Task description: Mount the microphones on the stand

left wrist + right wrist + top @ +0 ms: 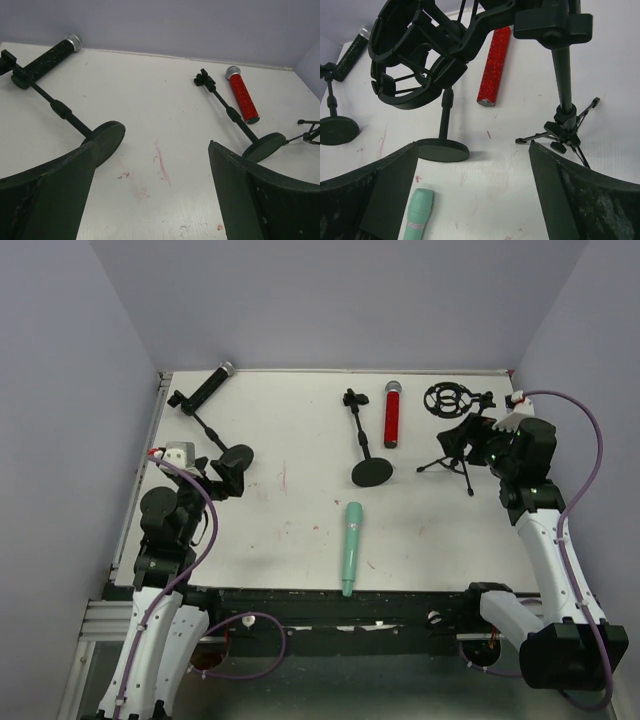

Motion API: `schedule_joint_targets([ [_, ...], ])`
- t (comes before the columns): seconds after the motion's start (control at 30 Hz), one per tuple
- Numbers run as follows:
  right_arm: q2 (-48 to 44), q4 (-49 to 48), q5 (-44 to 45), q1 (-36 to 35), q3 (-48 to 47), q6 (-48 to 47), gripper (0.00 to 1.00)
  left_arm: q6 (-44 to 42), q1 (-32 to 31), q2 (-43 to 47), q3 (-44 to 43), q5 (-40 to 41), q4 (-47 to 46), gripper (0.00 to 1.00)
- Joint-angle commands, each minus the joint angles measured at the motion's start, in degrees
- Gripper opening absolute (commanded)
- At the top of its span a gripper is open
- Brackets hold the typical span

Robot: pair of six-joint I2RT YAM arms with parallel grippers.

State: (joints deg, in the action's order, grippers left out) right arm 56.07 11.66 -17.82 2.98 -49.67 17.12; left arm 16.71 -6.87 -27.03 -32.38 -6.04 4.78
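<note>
End effector status: the left end effector (226, 476) and the right end effector (472, 436) both have their fingers spread wide with nothing between them; the wrist views confirm this.

Layout, from the top view:
- Table (300, 530): white, carries all items.
- Tripod stand (452, 455), upper right, with an empty shock mount. The right end effector sits just beside it.
- Centre stand (368, 468), round base, clip empty.
- Left stand (236, 454), round base, next to the left end effector.
- Black microphone (206, 387), upper left. It lies beside the left stand, not in its clip.
- Red microphone (393, 415), lying flat beside the centre stand, unattached.
- Mint-green microphone (352, 548), lying flat at lower centre, well apart from every clip.

Progress, as a judgement: no microphone looks mounted. Three remain, and none is grasped yet.
</note>
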Motion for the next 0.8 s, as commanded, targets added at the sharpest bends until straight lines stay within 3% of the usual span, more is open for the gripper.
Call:
schedule_joint_targets([
  [0.0, 0.2, 1.8, -4.9, -0.2, -1.0, -1.4, 1.00, 5.4, -0.2, -2.1, -1.5, -4.7, -0.5, 0.98],
  [0.1, 0.2, 1.5, -12.9, -0.1, 0.3, -4.3, 1.00, 6.4, -0.2, -3.6, -2.4, -6.3, 0.3, 0.98],
  [0.27, 0.1, 2.5, -36.5, -0.1, 3.6, -16.5, 1.00, 5.5, -0.2, -3.7, -2.4, -6.5, 1.0, 0.98],
  [0.33, 0.2, 6.0, -45.7, -0.1, 4.6, -28.1, 1.00, 5.4, -0.2, -3.7, -2.3, -6.7, 1.3, 0.98],
  [0.4, 0.4, 19.7, -51.9, -0.2, 2.8, -47.4, 1.00, 5.2, -0.2, -3.8, -2.6, -7.0, 1.5, 0.99],
  [0.43, 0.7, 26.2, -52.7, -0.2, 1.8, -57.2, 1.00, 5.0, -0.2, -3.8, -2.8, -7.1, 1.6, 0.98],
  [0.5, 0.9, 33.4, -50.0, -0.2, 0.4, -66.0, 1.00, 4.6, -0.2, -3.6, -2.9, -7.2, 1.7, 0.99],
  [0.57, 1.1, 32.9, -43.3, -0.1, -0.9, -65.0, 1.00, 4.5, -0.3, -3.3, -3.0, -7.1, 2.0, 0.98],
  [0.67, 1.9, 30.0, -28.8, 0.1, -5.4, -55.6, 1.00, 4.2, -0.2, -2.6, -3.0, -7.2, 2.0, 0.98],
  [0.77, 2.2, 29.2, -23.7, 3.2, -7.5, -53.7, 1.00, 3.8, -0.3, -1.6, -3.0, -7.1, 2.3, 0.98],
])
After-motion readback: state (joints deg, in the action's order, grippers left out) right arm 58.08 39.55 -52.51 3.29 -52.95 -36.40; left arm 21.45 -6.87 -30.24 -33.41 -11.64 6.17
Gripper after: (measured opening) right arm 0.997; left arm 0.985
